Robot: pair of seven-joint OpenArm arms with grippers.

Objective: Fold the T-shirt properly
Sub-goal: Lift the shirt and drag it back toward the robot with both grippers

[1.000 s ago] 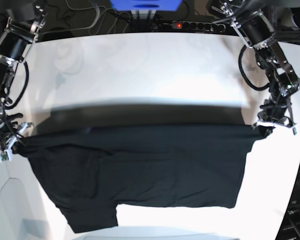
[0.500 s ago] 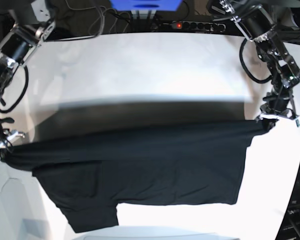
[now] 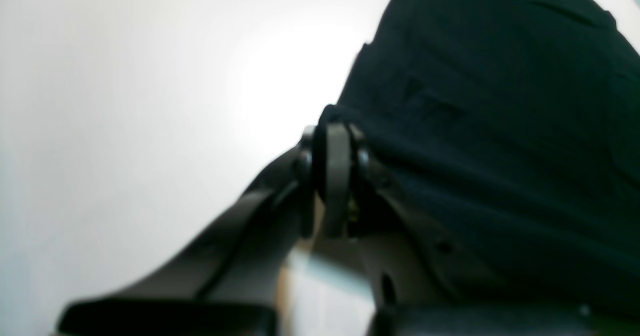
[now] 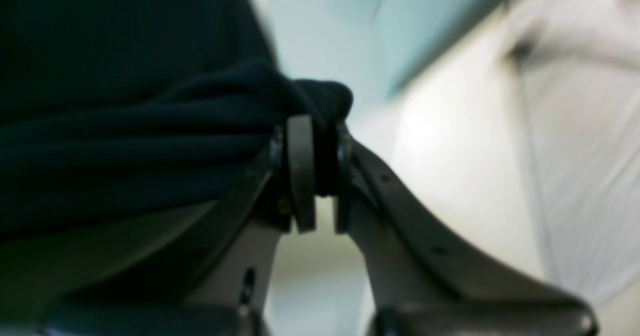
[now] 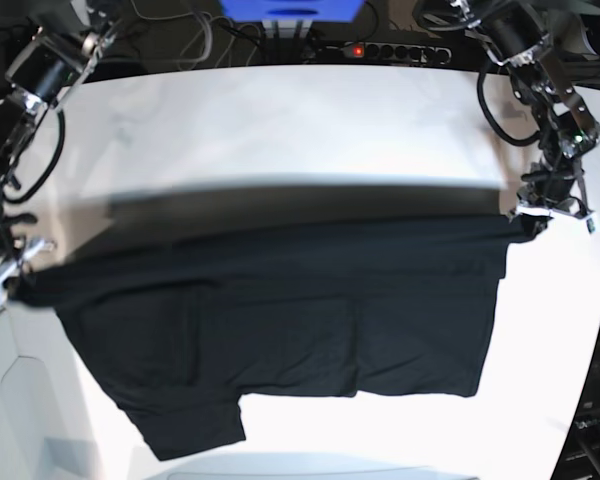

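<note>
The black T-shirt (image 5: 280,320) is stretched wide across the white table (image 5: 280,120), its far edge held up between both grippers. At the right of the base view, my left gripper (image 5: 528,222) is shut on one corner of the cloth. The left wrist view shows the left gripper (image 3: 334,131) pinching the T-shirt (image 3: 500,126), which spreads out to its right. At the left edge of the base view, my right gripper (image 5: 10,280) is shut on the other corner. In the right wrist view a bunched fold of T-shirt (image 4: 125,141) sits between the right gripper (image 4: 316,141) fingers. No print shows.
A power strip (image 5: 380,50) with a red light, cables and a blue object (image 5: 290,8) lie beyond the table's far edge. The table's curved edges run close to both grippers. A sleeve (image 5: 195,440) lies near the front edge.
Both grippers stay shut on the shirt. The held edge has shifted toward the far side, more on the right, and the front hem and sleeve have slid after it.
</note>
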